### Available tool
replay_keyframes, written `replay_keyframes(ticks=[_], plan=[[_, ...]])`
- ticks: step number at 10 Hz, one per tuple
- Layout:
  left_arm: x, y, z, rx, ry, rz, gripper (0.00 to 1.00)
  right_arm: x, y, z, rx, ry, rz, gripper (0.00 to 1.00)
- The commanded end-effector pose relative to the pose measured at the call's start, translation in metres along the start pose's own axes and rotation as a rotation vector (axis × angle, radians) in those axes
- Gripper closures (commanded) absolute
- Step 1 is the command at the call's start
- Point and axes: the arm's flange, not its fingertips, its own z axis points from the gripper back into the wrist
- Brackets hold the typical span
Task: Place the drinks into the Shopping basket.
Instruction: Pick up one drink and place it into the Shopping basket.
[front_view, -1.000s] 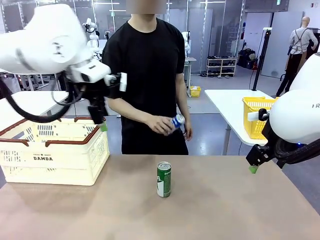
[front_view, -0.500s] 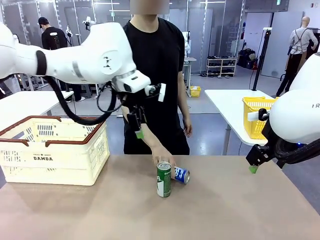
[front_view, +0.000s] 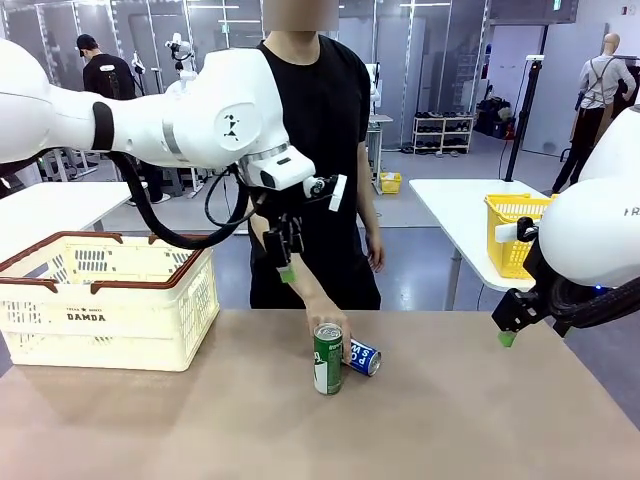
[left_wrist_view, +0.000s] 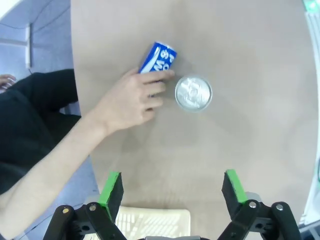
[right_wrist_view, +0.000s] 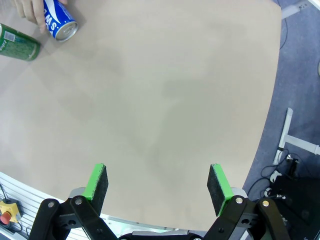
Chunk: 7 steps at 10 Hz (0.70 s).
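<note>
The left gripper (left_wrist_view: 172, 187) hangs wide open and empty over the tan table (front_view: 470, 420), as does the right gripper (right_wrist_view: 157, 182) (near the table's edge). A slim green metal can (front_view: 328, 358) stands upright just beside a blue metal can (front_view: 362, 357) lying under a person's hand (left_wrist_view: 131, 100). The cream-white slotted plastic basket (front_view: 110, 318) stands well apart from them.

"DAMDA" stands in dark letters on the near wall of the Shopping basket (front_view: 100, 335), at the left of the table (front_view: 480, 420). The blue can (front_view: 363, 357) lying mid-table bears large white lettering, too partial to read. The white marks on the green can (front_view: 328, 362) are illegible.

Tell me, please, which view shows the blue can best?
The left wrist view: the blue can sits large, mid-frame, the person's hand on it. The front view shows it small beside the green can; the right wrist view, at a corner.
</note>
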Motion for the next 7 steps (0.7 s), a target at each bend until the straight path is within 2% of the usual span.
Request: replay_keyframes(ticks=[1,3,5,7], plan=[[-0.041,-0.03,0.016,-0.006,0.04,-0.029,0.0,0.0,-0.002,0.001,-0.001,0.003,0.019,0.0],[-0.088,-0.074,0.028,-0.005,0.06,0.04,0.0,0.0,-0.002,0.001,-0.001,0.003,0.019,0.0],[-0.111,-0.102,0.026,0.001,0.052,0.098,0.0,0.0,-0.002,0.001,-0.001,0.003,0.019,0.0],[-0.125,-0.114,0.021,0.011,0.015,0.147,0.0,0.0,-0.002,0.001,-0.001,0.003,0.019,0.0]])
